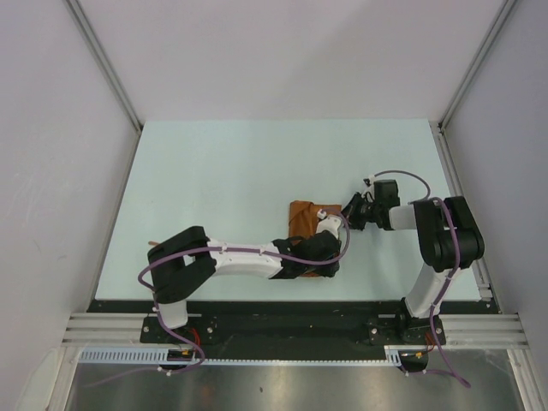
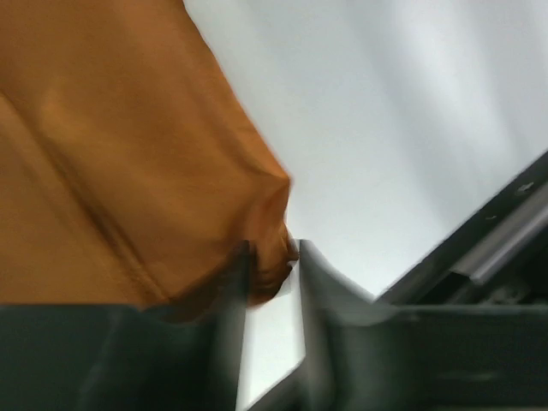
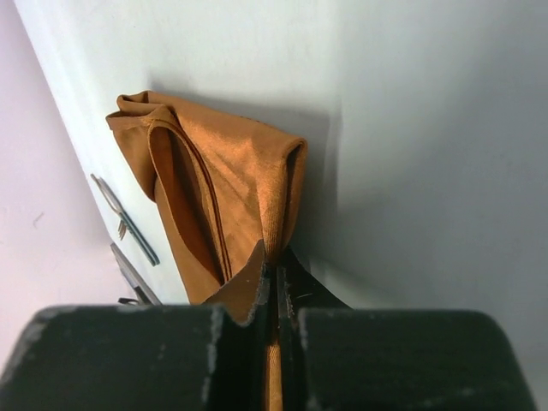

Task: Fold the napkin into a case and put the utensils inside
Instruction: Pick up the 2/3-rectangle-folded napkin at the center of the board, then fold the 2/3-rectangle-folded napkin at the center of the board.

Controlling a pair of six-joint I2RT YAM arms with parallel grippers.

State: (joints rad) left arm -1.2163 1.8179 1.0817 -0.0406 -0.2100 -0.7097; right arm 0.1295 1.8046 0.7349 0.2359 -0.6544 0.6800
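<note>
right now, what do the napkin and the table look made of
The napkin looks like soft woven cloth, rust-orange with a slight sheen; it creases and drapes in folds. The table is a smooth, hard, pale matte surface, perhaps laminate or painted board; I cannot tell which.

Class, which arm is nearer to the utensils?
Left arm: its elbow lies beside the utensils. The right arm stands far across the table, its claw shut on the napkin.

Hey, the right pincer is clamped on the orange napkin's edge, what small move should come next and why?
Probably lift the right pincer slightly and draw its pinched edge across the napkin for the next fold. It is shut on the cloth, which lies bunched, not yet a flat strip; the left pincer flanks a corner, grip unclear.
</note>
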